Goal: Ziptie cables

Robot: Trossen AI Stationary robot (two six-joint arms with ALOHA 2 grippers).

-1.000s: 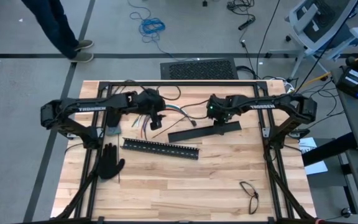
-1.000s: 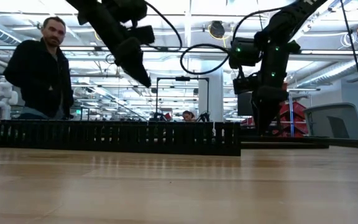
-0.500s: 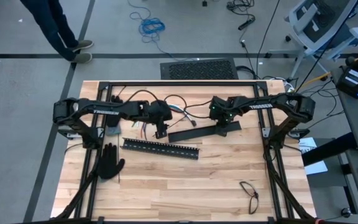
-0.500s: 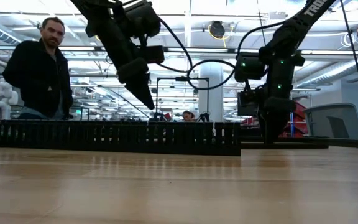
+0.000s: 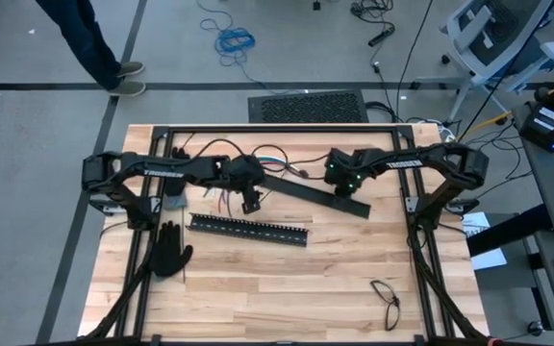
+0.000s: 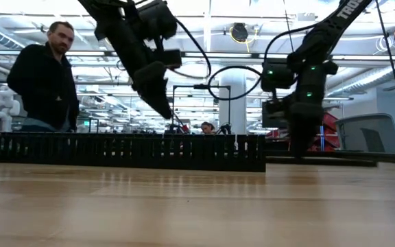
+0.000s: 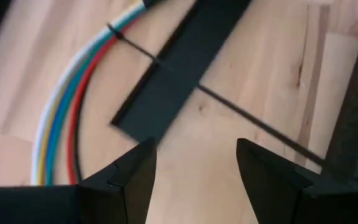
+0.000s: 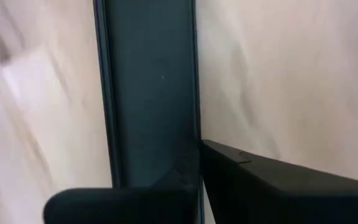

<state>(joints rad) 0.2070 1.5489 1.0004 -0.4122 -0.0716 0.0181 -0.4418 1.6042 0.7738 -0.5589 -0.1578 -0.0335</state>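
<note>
The cables [image 7: 64, 118], white, yellow, blue and red, curve over the wood at the far middle of the table [image 5: 269, 158]. A thin dark ziptie [image 7: 241, 115] runs from them across the end of a flat black bar [image 5: 306, 190]. My left gripper [image 5: 250, 203] hangs open above bare wood beside that bar end [image 7: 160, 99], touching nothing. My right gripper [image 5: 345, 197] points down and is shut on the bar, toward the bar's right end. My right gripper pinches the flat black bar's long edge [image 8: 194, 134] between its two fingers. One finger [image 8: 142, 202] is over the bar and the other [image 8: 278, 183] is outside it, over the wood. The fingers come from above, and the bar lies on the table.
A slotted black bar [image 5: 248, 231] lies nearer the table's front. A black glove [image 5: 169, 252] lies at the left and a pair of glasses [image 5: 387, 299] at the near right. A person [image 6: 43, 79] stands beyond the table's far left corner.
My left gripper has come down and a little toward the near edge. My right gripper has sunk onto the flat black bar. The bar has swung about on the table: its left end went toward the far edge and its right end toward the near edge.
</note>
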